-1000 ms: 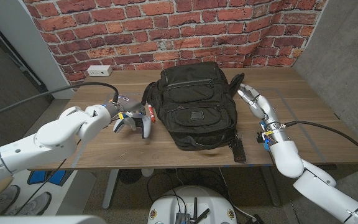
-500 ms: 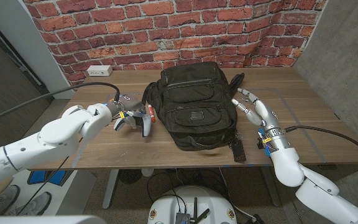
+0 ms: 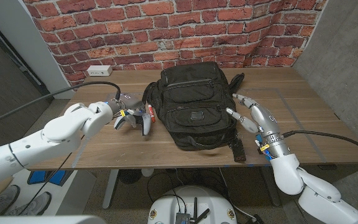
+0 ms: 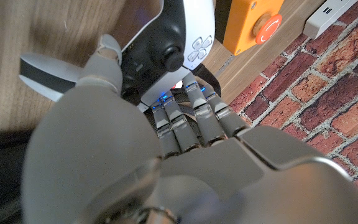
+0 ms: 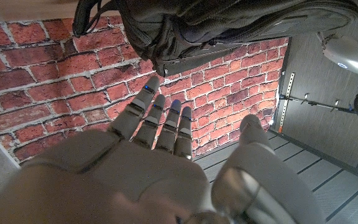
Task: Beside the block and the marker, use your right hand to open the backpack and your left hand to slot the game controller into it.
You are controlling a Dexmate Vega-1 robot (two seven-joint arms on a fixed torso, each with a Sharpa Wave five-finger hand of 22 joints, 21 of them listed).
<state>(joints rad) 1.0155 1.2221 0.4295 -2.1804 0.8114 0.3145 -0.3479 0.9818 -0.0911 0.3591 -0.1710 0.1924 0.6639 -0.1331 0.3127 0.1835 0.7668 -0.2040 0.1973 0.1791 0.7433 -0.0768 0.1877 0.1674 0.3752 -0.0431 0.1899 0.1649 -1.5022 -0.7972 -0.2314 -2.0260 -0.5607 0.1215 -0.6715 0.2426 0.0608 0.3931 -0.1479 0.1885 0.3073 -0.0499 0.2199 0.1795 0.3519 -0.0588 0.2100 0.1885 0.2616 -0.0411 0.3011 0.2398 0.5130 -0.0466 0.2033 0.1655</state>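
**Black backpack mid-bench, controller in my left hand**

Black backpack (image 3: 196, 104) lies on the wooden bench (image 3: 297, 134). My left hand (image 3: 124, 114) wraps its fingers (image 4: 194, 115) around the white game controller (image 3: 143, 120), just beside the backpack. My right hand (image 3: 251, 113) hovers beside the backpack, fingers (image 3: 234, 114) spread, holding nothing.

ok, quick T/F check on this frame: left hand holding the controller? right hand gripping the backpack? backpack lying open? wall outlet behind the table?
1. The left hand holds the game controller. True.
2. The right hand grips the backpack. False: its fingers are spread beside the bag, holding nothing.
3. The backpack lies wide open. False: no opening shows in the head view.
4. A white outlet sits on the brick wall. False: it sits on the table.
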